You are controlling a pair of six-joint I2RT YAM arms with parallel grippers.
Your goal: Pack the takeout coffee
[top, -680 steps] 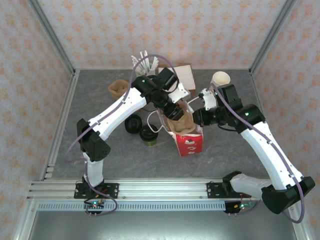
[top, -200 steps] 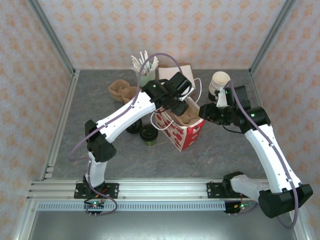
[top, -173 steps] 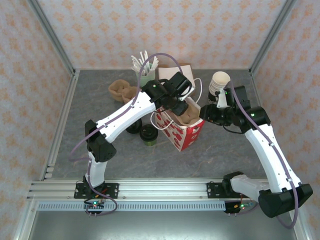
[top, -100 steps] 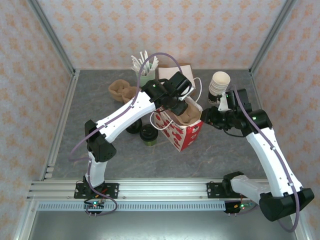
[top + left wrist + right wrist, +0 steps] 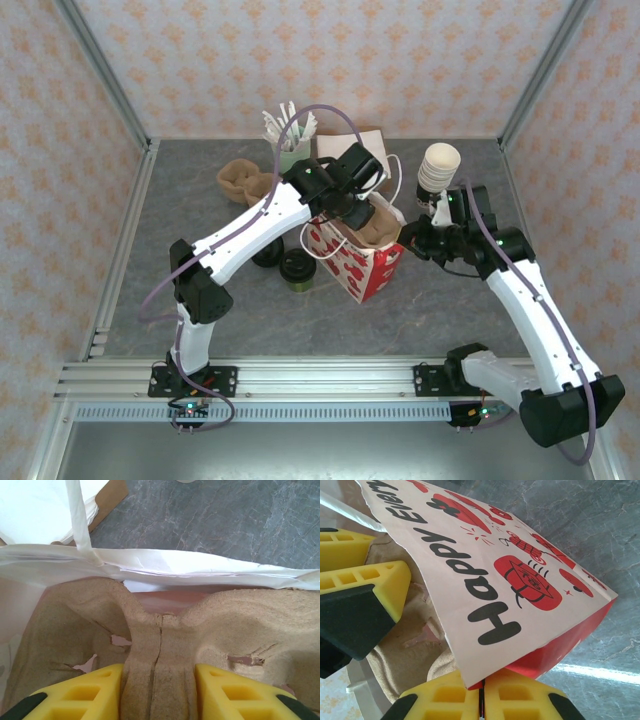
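The right end effector (image 5: 408, 240) has shifted nearer along the bag (image 5: 372, 275) and clenched on its rim, while the left end effector (image 5: 357, 206) grasps the pulp carrier (image 5: 165, 645) inside. The takeout coffee (image 5: 297, 268) stands upright on the surface (image 5: 420, 310) left of the bag, apart from both. It is likely light, crushable and spill-prone, so it wants a gentle hold around its side below the lid.

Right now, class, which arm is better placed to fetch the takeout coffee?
Probably left: the takeout coffee stands on its side of the bag, while the right gripper pinches the bag's wall. The left gripper must first release the tray.
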